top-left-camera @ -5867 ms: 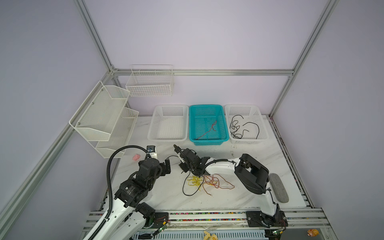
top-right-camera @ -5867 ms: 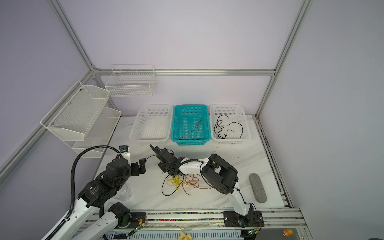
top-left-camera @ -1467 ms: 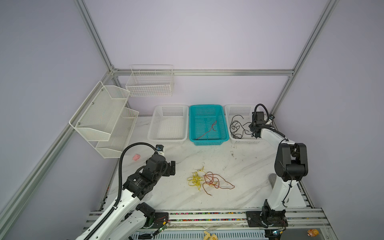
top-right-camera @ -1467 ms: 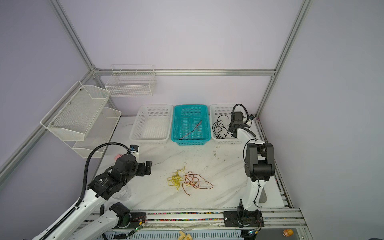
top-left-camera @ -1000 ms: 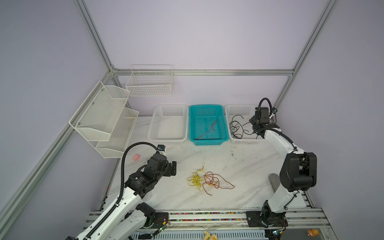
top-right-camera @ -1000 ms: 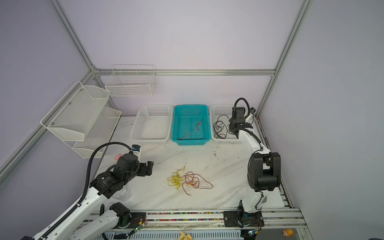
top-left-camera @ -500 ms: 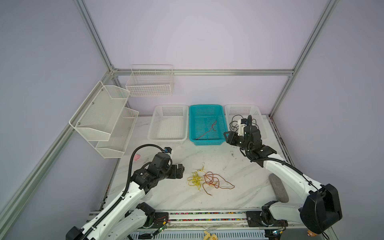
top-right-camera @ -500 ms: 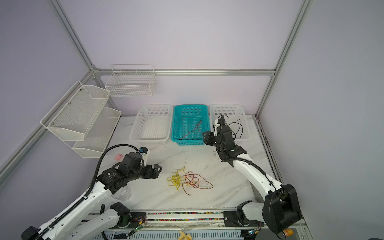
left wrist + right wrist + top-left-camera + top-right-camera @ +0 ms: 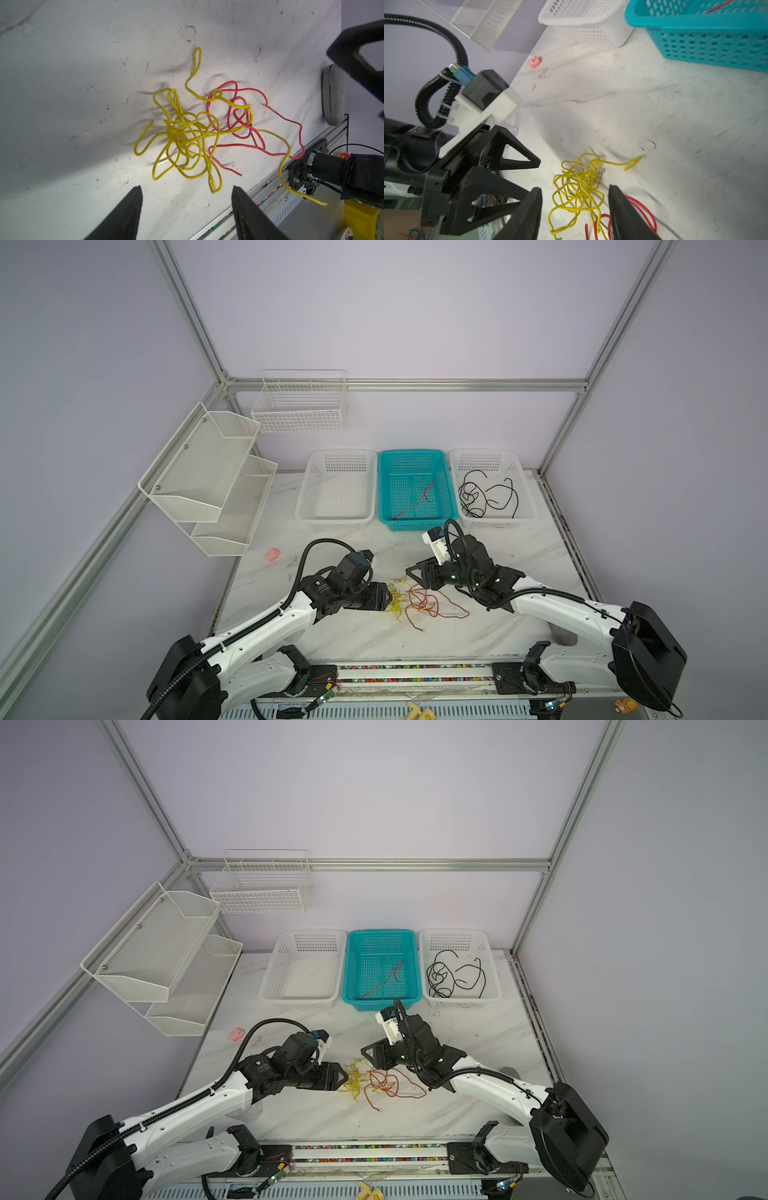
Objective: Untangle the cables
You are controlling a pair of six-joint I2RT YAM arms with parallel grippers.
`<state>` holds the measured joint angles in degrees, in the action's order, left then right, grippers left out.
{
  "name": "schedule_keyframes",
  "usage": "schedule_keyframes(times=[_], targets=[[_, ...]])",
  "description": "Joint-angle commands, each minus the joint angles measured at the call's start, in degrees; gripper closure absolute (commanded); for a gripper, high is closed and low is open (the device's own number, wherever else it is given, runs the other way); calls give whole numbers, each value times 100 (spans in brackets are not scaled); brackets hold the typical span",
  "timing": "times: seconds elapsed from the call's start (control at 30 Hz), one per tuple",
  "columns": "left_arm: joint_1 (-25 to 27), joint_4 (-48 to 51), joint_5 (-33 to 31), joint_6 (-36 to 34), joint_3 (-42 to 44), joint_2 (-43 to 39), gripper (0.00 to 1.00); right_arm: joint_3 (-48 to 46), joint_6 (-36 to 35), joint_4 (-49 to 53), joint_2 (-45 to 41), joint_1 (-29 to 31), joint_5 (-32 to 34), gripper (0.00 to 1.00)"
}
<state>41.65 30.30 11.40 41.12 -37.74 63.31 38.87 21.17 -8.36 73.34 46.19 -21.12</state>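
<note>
Scuffed white marbled desk [image 9: 519, 556], and out in the middle sits the yellow tangle [image 9: 182, 135]: thin glossy wire looped over itself into a tight knot, too dense to count the strands. The red wire [image 9: 245, 116] is hooked into its side, just as thin, lying in looser, wider curls flat on the desk. In both top views the two lie between the arms, yellow [image 9: 397, 601] nearer the left arm, red [image 9: 432, 605] nearer the right.

The left tool [image 9: 187, 193] has two black wedge fingers standing well apart with nothing between them, just beside the yellow knot. On the right tool [image 9: 573, 197] the fingers are apart too. Yellow loops show on the desk in the gap, not pinched.

Along the back are three perforated plastic baskets in a row. There is a left white basket [image 9: 303, 506], then a teal basket [image 9: 382, 489] with one red strand [image 9: 415, 502] inside. The right white basket [image 9: 525, 497] holds a loose scribble of black wires [image 9: 478, 497].

Two white metal racks hang at the left: a two-tier mesh shelf [image 9: 208, 472] and a wire grid basket [image 9: 301, 406]. One small pink pig toy [image 9: 535, 61] sits near the desk's left edge. One grey oval pad [image 9: 333, 95], fabric-textured, lies at the right.
</note>
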Motion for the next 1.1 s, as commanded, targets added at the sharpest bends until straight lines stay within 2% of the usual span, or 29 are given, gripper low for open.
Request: schedule_keyframes(times=[0.0, 0.27, 0.43, 0.63, 0.77, 0.87, 1.0, 1.07], targets=[[108, -552, 186, 141, 253, 205, 38, -119, -173, -319, 302, 263, 232, 46], [159, -931, 110, 136, 371, 672, 50, -289, -136, -485, 762, 542, 783, 49], [164, -1166, 122, 124, 458, 960, 63, -307, -122, -436, 887, 556, 996, 54], [166, -1298, -11, 102, 576, 1090, 76, -425, -17, -605, 849, 549, 1131, 79], [165, -1245, -143, 32, 627, 982, 89, -459, 15, -482, 627, 550, 1530, 100], [159, -1080, -304, -38, 635, 849, 100, -519, 82, -383, 308, 556, 1854, 100], [155, -805, -526, -137, 650, 604, 100, -565, 335, -52, -98, 507, 2625, 100], [128, -656, -614, -181, 669, 456, 100, -611, 519, 126, -269, 270, 2805, 100]])
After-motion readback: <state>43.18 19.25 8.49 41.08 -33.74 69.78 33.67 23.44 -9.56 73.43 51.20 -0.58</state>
